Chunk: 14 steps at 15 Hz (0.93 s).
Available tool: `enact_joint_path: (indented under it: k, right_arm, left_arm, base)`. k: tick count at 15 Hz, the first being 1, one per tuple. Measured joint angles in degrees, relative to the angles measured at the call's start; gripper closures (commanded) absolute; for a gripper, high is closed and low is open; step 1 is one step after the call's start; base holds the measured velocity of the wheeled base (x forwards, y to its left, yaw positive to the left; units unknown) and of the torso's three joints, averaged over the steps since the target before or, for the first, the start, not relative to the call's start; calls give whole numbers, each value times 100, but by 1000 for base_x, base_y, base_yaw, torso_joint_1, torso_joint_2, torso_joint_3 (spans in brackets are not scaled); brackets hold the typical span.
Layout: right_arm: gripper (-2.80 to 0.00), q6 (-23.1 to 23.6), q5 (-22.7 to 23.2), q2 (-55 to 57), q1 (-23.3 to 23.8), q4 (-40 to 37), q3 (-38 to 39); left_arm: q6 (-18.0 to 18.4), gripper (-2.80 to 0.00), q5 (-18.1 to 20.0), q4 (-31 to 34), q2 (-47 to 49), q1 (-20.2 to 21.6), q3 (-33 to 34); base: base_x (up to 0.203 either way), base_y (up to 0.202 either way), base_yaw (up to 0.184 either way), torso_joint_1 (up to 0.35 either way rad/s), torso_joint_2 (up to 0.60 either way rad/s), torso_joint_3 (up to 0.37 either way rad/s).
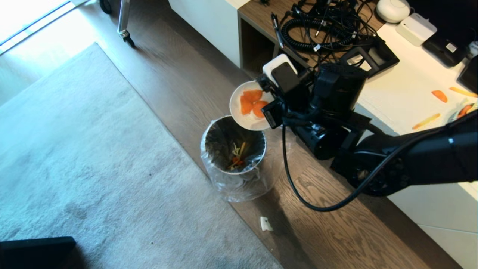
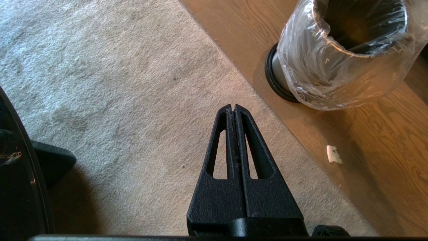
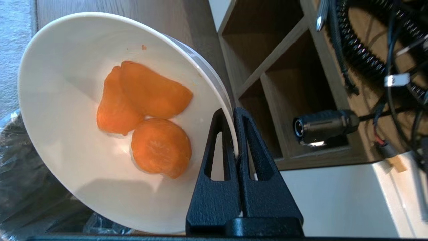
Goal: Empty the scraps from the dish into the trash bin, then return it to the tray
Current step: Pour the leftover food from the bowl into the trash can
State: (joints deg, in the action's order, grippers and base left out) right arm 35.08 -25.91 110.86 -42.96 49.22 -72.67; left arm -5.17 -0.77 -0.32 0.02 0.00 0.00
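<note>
- Over the trash bin (image 1: 233, 145), your right pincer (image 1: 269, 112) pinches the rim of the dish (image 1: 249, 111), one finger inside the wall and one outside, and the dish is tipped only slightly toward the bin.
- All three carrot slices (image 1: 252, 102) sit in the dish, clumped against its floor; none has dropped yet, so the emptying looks unfinished to me.
- Watch the aim: from the head view the low edge of the dish hangs over the bin's far rim rather than its middle, so slices sliding out could land on the wooden floor (image 1: 328, 228).
- Watch the grip too: it holds only a thin edge of a smooth dish, so a sharper tilt or a shake could let it twist or slip.
- Damp slices may cling, which would tempt a harder tip.
- Your left pincer (image 2: 235, 107) hangs idle above the carpet (image 2: 117, 83), fingers pressed together.
- Only the right wrist view shows the pinch on the rim clearly; only the head view shows the older scraps inside the bin.
- The tray appears in no view.
</note>
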Motion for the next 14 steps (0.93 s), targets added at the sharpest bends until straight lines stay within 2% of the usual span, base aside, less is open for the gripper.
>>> enact_joint_path:
  k: [7,11,14]
  right_arm:
    - [0,1295,93,98,-364,1743,619]
    - [0,1955,344,228,-392,2796,1043]
    - [0,2344,625,287,-393,3279,1201]
  left_arm:
    - [0,0,0,0,0,0,0]
    - [2,0,0,-1,0,0,0]
    - [5,0,2,2,0,0,0]
  base:
    - [0,0,0,0,0,0]
    - [0,0,0,0,0,0]
    - [0,0,0,0,0,0]
